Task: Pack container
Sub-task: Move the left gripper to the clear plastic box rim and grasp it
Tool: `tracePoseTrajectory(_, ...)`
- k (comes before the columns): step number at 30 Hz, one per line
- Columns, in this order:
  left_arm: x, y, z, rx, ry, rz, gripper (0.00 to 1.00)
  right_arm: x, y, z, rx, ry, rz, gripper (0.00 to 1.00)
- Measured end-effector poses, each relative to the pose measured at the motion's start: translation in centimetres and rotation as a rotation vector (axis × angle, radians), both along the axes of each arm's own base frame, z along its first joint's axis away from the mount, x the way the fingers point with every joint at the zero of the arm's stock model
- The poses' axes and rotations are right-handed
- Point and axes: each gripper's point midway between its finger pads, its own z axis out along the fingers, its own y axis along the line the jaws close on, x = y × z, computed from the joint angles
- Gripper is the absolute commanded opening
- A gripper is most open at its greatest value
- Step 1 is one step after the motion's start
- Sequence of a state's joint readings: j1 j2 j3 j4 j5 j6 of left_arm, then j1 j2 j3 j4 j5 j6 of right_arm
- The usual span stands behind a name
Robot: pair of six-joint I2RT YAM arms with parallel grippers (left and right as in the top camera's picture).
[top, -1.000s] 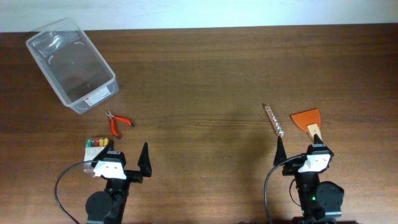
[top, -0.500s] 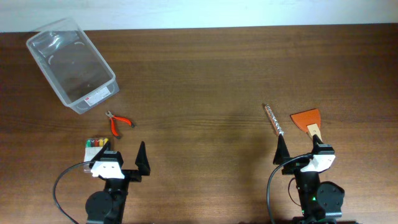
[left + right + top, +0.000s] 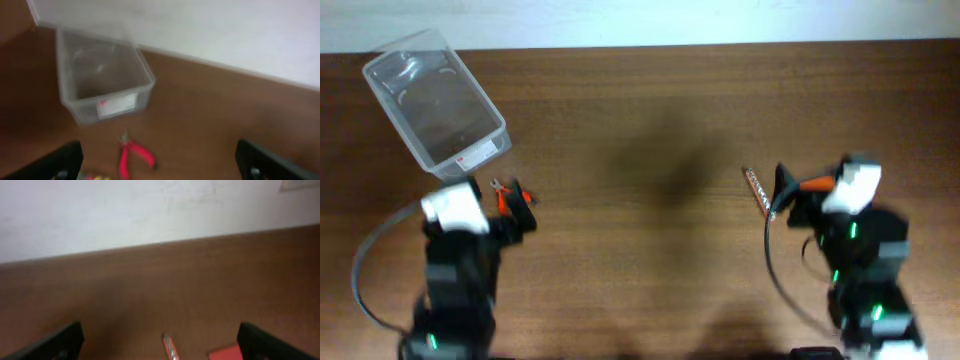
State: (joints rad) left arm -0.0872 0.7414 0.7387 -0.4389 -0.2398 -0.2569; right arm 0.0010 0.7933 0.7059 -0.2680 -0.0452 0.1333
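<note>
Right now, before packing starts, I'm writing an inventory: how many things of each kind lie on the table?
Clear container: 1
Red-handled pliers: 1
Slim speckled rod: 1
Orange flat tool, mostly hidden by the right arm: 1
Multicoloured item, cropped at the picture's edge, kind unclear: 1
Total: 5

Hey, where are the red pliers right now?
The red pliers lie on the left of the overhead view, on the table just in front of the container's labelled end.
</note>
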Motion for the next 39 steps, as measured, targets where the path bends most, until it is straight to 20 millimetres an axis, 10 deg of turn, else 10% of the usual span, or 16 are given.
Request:
tracePoseTrajectory(10,5.9,4.0,0.0,-0.107,0.584,0.106,0.99,6.4,0.1,2.2,-0.105,0.415,0.076,0.99)
tracePoseTrajectory(17,8.9,4.4,-1.6,-0.297,0.615,0.102,0.98,7.9,0.1,1.9,-0.161,0.518,0.125,0.99)
tracePoseTrajectory(26,8.0,10.2,-6.1,-0.81,0.608,0.708,0.95,8.5,0.1,2.1,-0.195,0.54,0.153,0.99)
tracePoseTrajectory(39,11.2,10.9,-14.4,-0.986,0.611,1.074,0.94,8.4,0.1,0.7,-0.194,0.59,0.16,0.99)
